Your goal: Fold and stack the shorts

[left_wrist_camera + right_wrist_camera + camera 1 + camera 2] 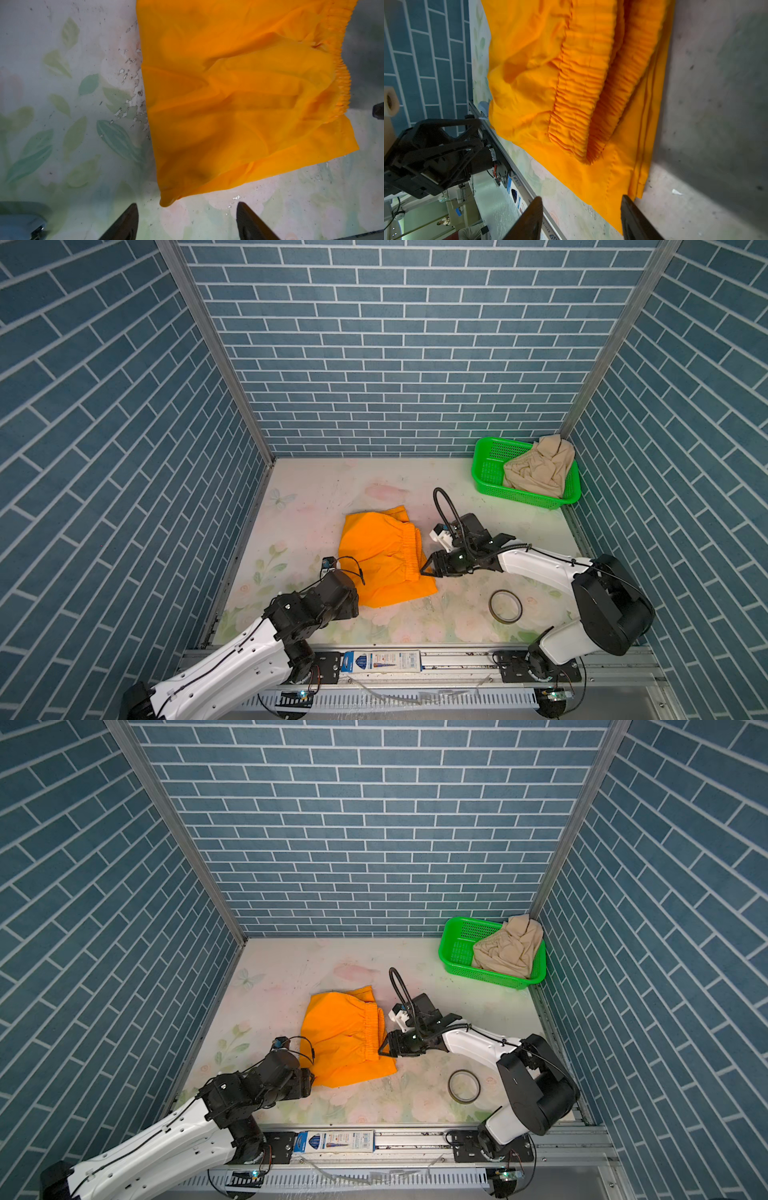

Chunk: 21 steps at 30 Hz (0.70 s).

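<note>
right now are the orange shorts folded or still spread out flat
Folded. The orange shorts are doubled over: the right wrist view shows two layers of gathered waistband lying side by side and several hem edges stacked together.

Enclosure of three blue brick-patterned walls (415, 344) joined by aluminium corner posts (216, 352); pale floral tabletop (332, 489), scuffed and speckled; aluminium rail (457, 659) along its near edge.

Left arm (224, 664), right arm (536, 568): white shells, black joints, thin black cables, dark tapered fingers (126, 224).
</note>
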### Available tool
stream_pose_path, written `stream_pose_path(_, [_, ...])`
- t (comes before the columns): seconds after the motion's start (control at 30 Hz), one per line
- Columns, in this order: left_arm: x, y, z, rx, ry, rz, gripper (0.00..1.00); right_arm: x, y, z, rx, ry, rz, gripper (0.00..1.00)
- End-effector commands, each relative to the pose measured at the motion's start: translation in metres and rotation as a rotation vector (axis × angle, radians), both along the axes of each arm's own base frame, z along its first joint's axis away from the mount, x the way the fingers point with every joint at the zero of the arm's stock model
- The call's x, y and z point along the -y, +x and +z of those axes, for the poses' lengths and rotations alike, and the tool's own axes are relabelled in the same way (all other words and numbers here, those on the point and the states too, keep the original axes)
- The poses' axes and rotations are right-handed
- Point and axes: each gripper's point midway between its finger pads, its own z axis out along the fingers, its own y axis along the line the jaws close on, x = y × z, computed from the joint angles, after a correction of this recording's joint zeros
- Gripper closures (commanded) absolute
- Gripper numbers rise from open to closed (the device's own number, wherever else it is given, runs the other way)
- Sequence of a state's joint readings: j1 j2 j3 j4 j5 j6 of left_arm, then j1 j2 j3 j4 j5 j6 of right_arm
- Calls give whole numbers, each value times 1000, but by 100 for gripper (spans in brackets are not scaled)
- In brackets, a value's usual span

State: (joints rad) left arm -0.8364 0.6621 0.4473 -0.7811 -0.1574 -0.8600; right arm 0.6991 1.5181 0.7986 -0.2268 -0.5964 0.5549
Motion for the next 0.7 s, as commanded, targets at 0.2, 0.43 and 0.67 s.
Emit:
stream_pose_path(0.2, [-4,-10,-24,-57,14,9,29,-23,23,-12,58,15,-59,40])
stream_pose_path(0.43, [-7,-11,-26,-51,10,21,32,-31,23,-26,39,-5,-36,43])
stream_pose_path(0.67, [-9,-12,-31,-56,8,34,33,-43,19,-29,23,-2,-12,48])
